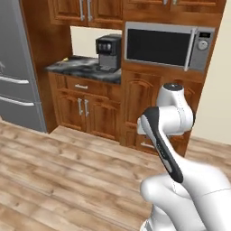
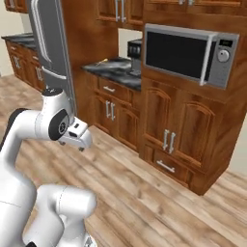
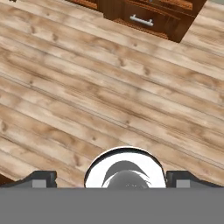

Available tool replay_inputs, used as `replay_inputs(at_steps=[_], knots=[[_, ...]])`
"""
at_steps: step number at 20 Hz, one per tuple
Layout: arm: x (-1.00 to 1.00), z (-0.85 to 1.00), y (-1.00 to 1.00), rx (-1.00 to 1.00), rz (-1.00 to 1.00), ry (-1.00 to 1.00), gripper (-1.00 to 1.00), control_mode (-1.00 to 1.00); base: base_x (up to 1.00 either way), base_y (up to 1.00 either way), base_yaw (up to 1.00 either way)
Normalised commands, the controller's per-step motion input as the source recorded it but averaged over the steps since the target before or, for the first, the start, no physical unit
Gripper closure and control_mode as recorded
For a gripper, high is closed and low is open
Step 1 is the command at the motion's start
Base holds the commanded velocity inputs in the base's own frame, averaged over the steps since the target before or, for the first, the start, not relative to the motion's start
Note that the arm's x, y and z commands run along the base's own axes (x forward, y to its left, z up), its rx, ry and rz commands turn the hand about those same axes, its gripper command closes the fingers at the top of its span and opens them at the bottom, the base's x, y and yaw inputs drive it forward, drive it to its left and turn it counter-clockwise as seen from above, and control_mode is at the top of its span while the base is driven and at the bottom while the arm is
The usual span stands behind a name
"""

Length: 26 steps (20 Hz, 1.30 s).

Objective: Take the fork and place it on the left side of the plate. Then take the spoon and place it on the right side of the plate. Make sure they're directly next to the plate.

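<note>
Kitchen scene containing 1 microwave (image 1: pixel 168 45), 1 coffee machine (image 1: pixel 108 52), 1 steel refrigerator (image 1: pixel 18 67) and 2 dark stone counters (image 1: pixel 83 68). Beneath one counter sit perhaps 2 cabinet doors (image 1: pixel 79 108), edges unclear.

so my arm (image 1: pixel 169 135) is folded up tight over the base right now, elbow bent hard, forearm doubled back. In the right base view the wrist and hand stick out sideways, pointing down toward the floor. My gripper (image 3: pixel 112 181) has its jaws spread wide apart, fingertips (image 3: pixel 39 179) at opposite edges of the hand view, nothing between them.
</note>
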Motion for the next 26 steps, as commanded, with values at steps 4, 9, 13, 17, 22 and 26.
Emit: replay_inputs(at_steps=[4, 9, 13, 17, 22, 26], knots=[[0.00, 0.00, 0.00, 0.00, 0.00, 0.00, -1.00, 1.00, 1.00, 0.22, -0.15], [0.00, 0.00, 0.00, 0.00, 0.00, 0.00, -1.00, 1.00, 1.00, 0.51, -0.02], [0.00, 0.00, 0.00, 0.00, 0.00, 0.00, -1.00, 1.00, 1.00, 0.57, 0.00], [0.00, 0.00, 0.00, 0.00, 0.00, 0.00, -1.00, 1.00, 1.00, 0.40, -0.02], [0.00, 0.00, 0.00, 0.00, 0.00, 0.00, -1.00, 1.00, 1.00, 0.38, -0.10], [0.00, 0.00, 0.00, 0.00, 0.00, 0.00, -1.00, 1.00, 1.00, 0.48, -0.18]])
